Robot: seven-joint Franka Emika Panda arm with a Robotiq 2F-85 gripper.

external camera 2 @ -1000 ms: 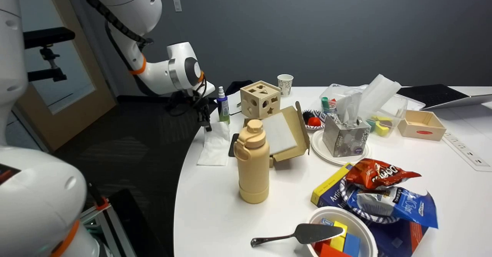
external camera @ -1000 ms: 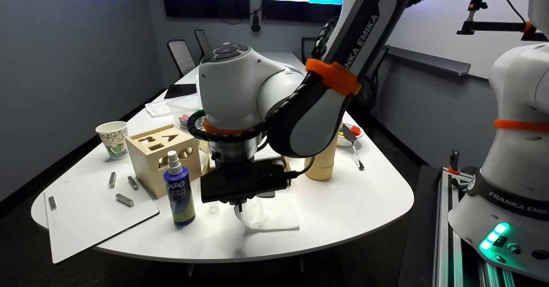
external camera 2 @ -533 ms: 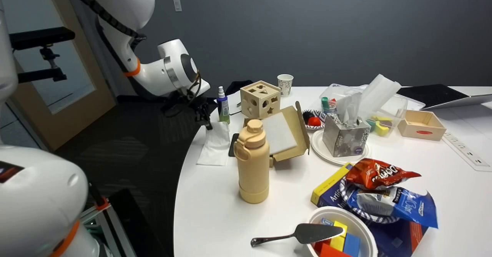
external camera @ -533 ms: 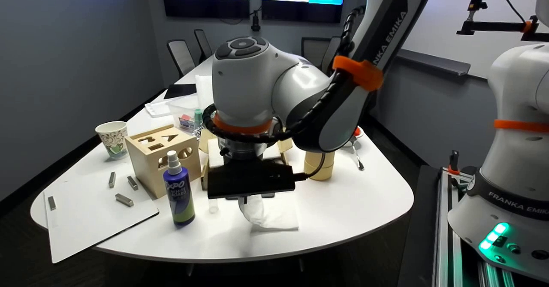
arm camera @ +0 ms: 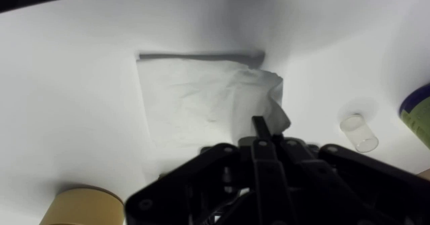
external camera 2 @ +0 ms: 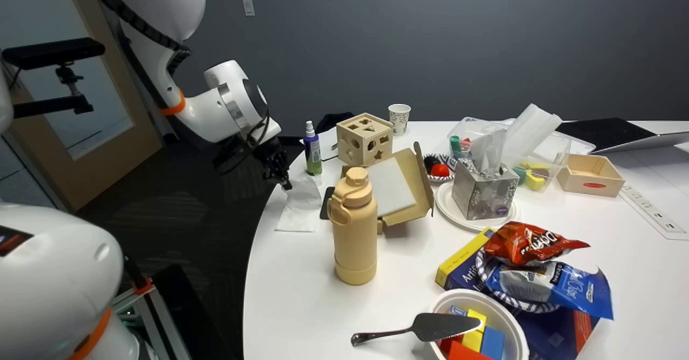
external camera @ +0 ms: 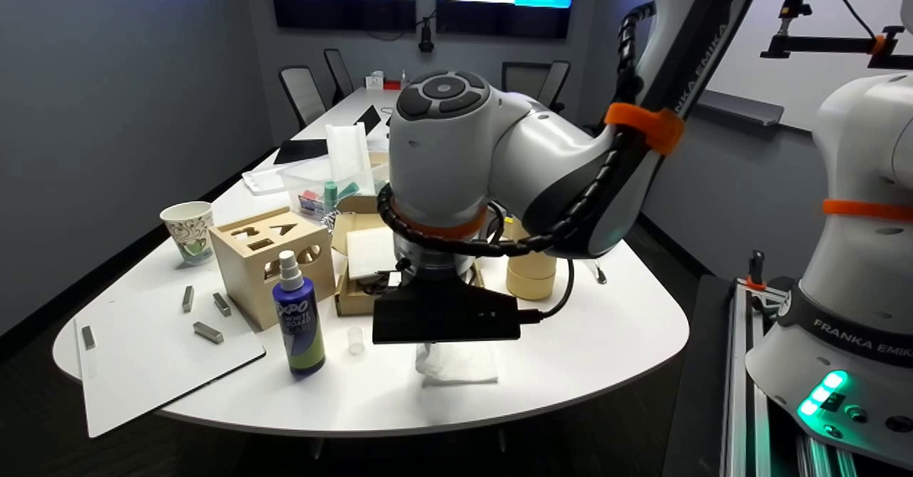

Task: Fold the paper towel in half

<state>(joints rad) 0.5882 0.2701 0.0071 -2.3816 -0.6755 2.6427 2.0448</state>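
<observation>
The paper towel is a thin white sheet on the white table; it also shows in both exterior views. My gripper is shut on one side of the towel, and that side is raised and curls over toward the flat part. A rumpled corner sticks out beside the fingers in the wrist view. The flat far part lies on the table with its edge straight. In an exterior view the gripper is low over the towel near the table's edge. In the view from the front, the wrist camera hides most of the fingers.
A spray bottle and a small clear cylinder stand beside the towel. A tan bottle, an open cardboard box, a dark flat object and a wooden shape box are close by. The table edge is near.
The gripper has moved right in one exterior view and slightly down in the other, drawing the raised side of the towel over toward its flat part.
</observation>
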